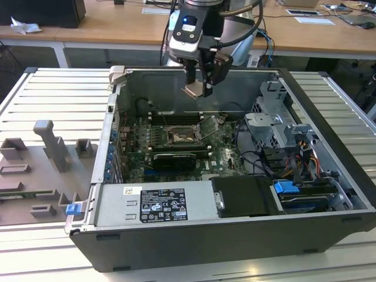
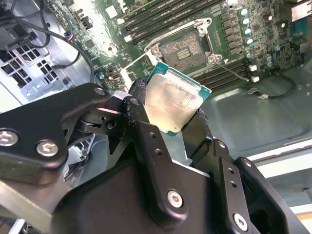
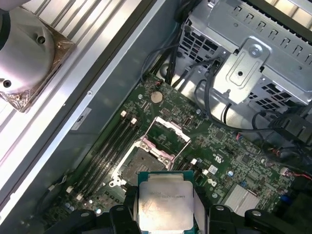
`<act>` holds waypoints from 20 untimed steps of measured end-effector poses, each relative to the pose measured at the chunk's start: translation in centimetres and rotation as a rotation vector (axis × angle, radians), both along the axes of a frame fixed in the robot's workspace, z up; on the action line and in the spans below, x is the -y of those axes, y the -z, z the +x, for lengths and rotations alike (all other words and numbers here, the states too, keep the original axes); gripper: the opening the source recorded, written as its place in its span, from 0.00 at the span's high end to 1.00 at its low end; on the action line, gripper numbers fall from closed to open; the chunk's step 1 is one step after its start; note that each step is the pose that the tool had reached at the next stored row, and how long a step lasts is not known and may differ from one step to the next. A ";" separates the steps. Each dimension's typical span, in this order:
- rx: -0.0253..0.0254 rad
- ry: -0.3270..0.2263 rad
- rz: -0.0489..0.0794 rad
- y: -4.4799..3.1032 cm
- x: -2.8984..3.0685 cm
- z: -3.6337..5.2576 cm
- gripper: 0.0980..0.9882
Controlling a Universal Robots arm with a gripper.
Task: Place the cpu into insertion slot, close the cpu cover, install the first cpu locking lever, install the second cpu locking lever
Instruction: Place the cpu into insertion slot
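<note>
My gripper [image 1: 200, 88] hangs above the open computer case, shut on the cpu [image 1: 192, 90] by two of its edges. In both wrist views the cpu [image 2: 173, 100] [image 3: 165, 201] shows a pale silver-beige face with a green rim, held between the black fingers [image 2: 139, 109]. The insertion slot [image 1: 185, 136] [image 2: 185, 48] [image 3: 140, 163] lies below on the green motherboard, dark, with nothing in it. The cpu cover [image 3: 171, 132] [image 1: 209, 125] stands tilted up from one side of the slot. The cpu is well above the slot and apart from it.
Long black memory slots [image 1: 176, 117] flank the socket. A graphics card [image 1: 173, 160] and the power supply [image 1: 155, 202] lie toward the front. A metal drive cage [image 1: 276, 126] with cables fills the exterior view's right. Grey fixtures [image 1: 53, 147] sit left of the case.
</note>
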State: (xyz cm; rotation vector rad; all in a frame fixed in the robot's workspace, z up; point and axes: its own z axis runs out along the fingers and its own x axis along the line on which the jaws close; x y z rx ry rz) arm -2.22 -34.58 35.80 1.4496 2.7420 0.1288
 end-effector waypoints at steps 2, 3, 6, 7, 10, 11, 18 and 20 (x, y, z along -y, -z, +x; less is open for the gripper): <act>0.0000 0.013 0.000 0.00 0.00 0.00 0.51; 0.0000 0.019 0.000 0.00 0.00 0.00 0.51; 0.0000 0.051 0.000 0.01 0.00 0.00 0.51; 0.0000 0.058 0.000 0.01 0.00 0.00 0.51; 0.0000 0.087 0.000 0.07 0.00 0.00 0.51; -0.0001 0.094 0.000 0.08 0.00 0.00 0.51; -0.0006 0.145 0.000 0.18 0.00 0.00 0.51; -0.0007 0.155 0.000 0.22 0.00 0.00 0.51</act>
